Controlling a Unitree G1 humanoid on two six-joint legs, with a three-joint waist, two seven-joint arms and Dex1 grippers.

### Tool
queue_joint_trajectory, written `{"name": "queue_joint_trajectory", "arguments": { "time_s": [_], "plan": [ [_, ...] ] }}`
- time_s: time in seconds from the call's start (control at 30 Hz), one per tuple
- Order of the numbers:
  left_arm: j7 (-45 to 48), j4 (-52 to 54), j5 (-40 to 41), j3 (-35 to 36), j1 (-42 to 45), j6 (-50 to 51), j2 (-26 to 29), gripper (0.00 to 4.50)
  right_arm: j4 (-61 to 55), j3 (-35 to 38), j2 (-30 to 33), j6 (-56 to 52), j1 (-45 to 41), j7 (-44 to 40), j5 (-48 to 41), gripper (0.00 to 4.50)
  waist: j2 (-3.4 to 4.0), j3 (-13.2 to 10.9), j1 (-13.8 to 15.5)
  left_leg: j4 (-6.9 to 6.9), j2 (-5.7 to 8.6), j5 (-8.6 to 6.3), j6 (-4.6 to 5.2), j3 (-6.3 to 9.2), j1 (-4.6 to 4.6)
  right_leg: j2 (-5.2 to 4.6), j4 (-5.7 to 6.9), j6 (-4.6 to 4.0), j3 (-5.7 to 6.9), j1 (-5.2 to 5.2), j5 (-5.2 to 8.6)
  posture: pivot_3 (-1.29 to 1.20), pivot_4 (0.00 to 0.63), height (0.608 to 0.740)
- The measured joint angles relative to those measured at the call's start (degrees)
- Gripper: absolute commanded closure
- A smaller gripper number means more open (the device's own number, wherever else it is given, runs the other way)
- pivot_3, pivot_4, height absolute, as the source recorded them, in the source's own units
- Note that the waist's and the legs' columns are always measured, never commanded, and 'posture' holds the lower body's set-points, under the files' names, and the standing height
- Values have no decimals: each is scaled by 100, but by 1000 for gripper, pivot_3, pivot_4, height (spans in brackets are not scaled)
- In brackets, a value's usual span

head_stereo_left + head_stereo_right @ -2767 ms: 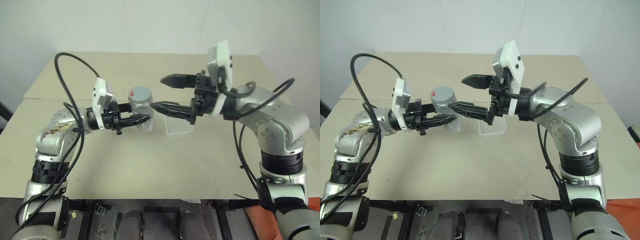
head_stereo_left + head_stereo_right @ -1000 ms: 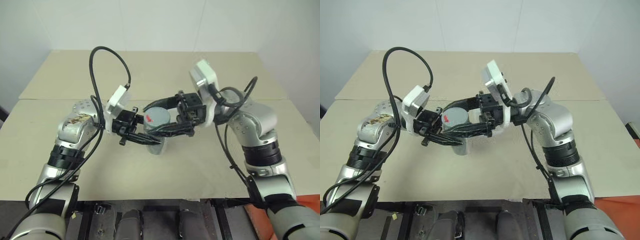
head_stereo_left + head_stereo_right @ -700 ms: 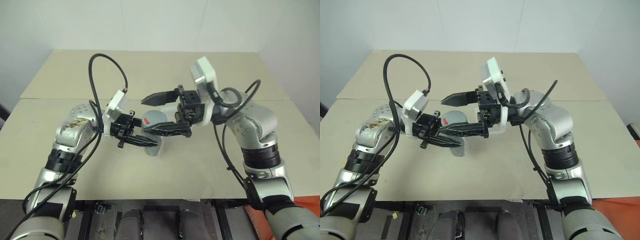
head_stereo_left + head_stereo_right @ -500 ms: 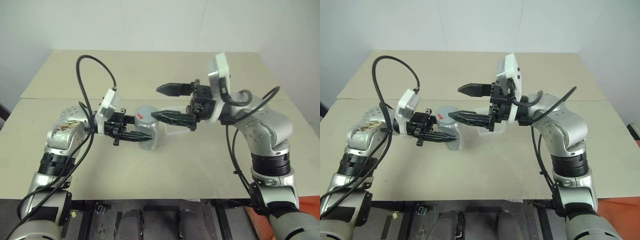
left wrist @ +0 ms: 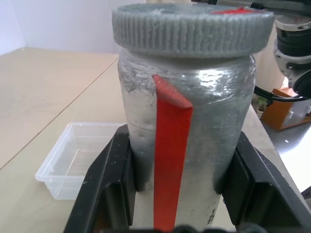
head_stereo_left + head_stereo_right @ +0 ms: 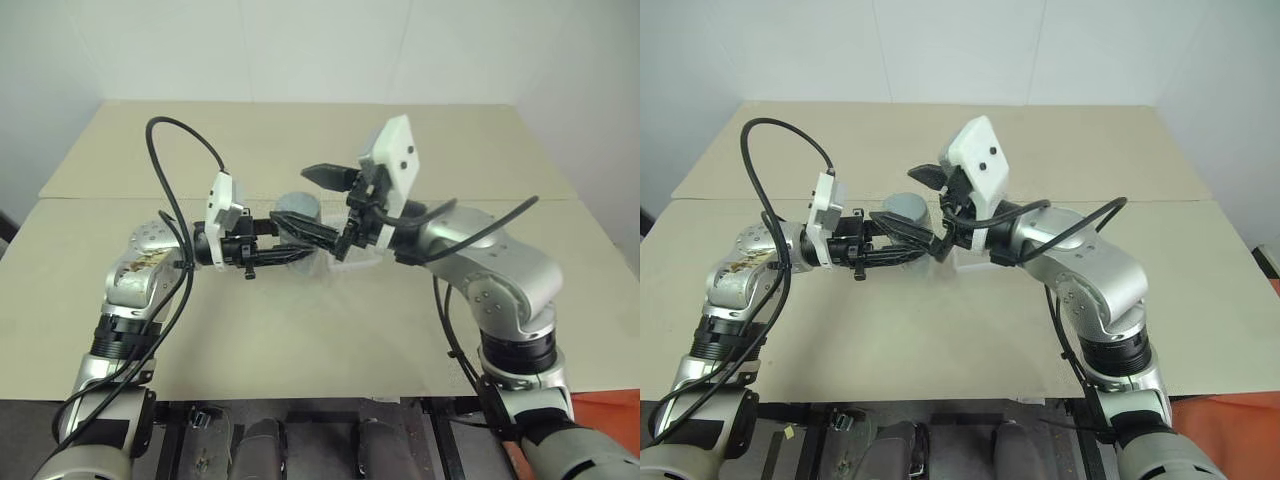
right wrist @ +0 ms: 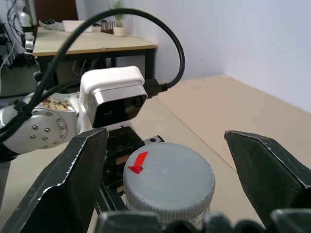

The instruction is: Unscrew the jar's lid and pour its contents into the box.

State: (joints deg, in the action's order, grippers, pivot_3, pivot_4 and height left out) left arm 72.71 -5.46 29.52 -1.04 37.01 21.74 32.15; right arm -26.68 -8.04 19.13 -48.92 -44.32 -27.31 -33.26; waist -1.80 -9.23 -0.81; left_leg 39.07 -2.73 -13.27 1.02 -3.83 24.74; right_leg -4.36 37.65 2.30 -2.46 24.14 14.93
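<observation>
My left gripper (image 6: 300,245) is shut on the jar (image 5: 187,121), a silver-grey cylinder with a red strip down its side, and holds it upright over the table. The ribbed grey lid (image 7: 167,179) with its red mark sits on top of the jar. In the right wrist view the lid (image 6: 297,207) lies between the spread fingers of my right gripper (image 6: 292,195), which is open, one finger (image 7: 80,174) on each side with a gap to the lid. The clear plastic box (image 5: 73,162) rests on the table to the right of the jar. The contents are hidden inside.
The beige table (image 6: 300,320) stretches around both arms, with a seam across it behind the jar. A black cable (image 6: 175,150) loops up from my left wrist camera (image 7: 114,99).
My right gripper pulled away to the right of the jar, then came back and turned to straddle the lid, open. The left gripper carried the jar a little farther from me.
</observation>
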Motion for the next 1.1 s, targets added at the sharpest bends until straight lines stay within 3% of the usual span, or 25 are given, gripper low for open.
{"name": "queue_joint_trajectory", "arguments": {
  "time_s": [0.37, 0.47, 0.6, 0.87, 1.0, 1.1],
  "plan": [
    [11, 0, -10, -2, 0, -1, 0, 2548, 90, -141, -67, -152, -3, 240, 221, 44, 0, 0, 0, 0, 0, 0, 0, 0, 0, 0, -1, 0, 0, 0, 0, 0, 150, 740],
    [15, 0, -13, -3, 1, -1, 0, 2548, 90, -147, -65, -161, -3, 218, 219, 590, 0, 0, 0, 0, 0, 0, 0, -1, 0, 0, -2, 0, 0, 0, 0, 0, 150, 740],
    [6, 0, -21, -4, 1, -1, 1, 2548, 77, -206, -66, -164, -3, 144, 177, 1707, 0, 0, -2, 0, 0, 0, 0, 0, 0, 0, -2, 0, 0, 0, 0, 0, 150, 740],
    [23, -2, -30, -5, 1, 0, 13, 2548, 148, -202, -49, -156, -37, 44, 174, 1707, 0, 0, -1, 0, 0, 0, 0, 0, 0, 0, -2, 0, 0, 0, 0, 0, 150, 740],
    [387, -70, -22, -59, 28, -1, 103, 2548, 417, -128, 82, 43, -37, -619, -42, 1707, 0, 0, -1, 0, 1, 0, 0, -11, 0, 0, -9, 0, 0, -2, 0, 0, 150, 740],
    [915, -134, 48, -188, 152, -5, 110, 2548, 780, -5, 386, 383, -55, -1742, -371, 1707, 0, 0, 16, 0, 1, 0, 0, -14, 0, 1, -14, 0, 4, -5, 0, 0, 150, 740]
  ]
}}
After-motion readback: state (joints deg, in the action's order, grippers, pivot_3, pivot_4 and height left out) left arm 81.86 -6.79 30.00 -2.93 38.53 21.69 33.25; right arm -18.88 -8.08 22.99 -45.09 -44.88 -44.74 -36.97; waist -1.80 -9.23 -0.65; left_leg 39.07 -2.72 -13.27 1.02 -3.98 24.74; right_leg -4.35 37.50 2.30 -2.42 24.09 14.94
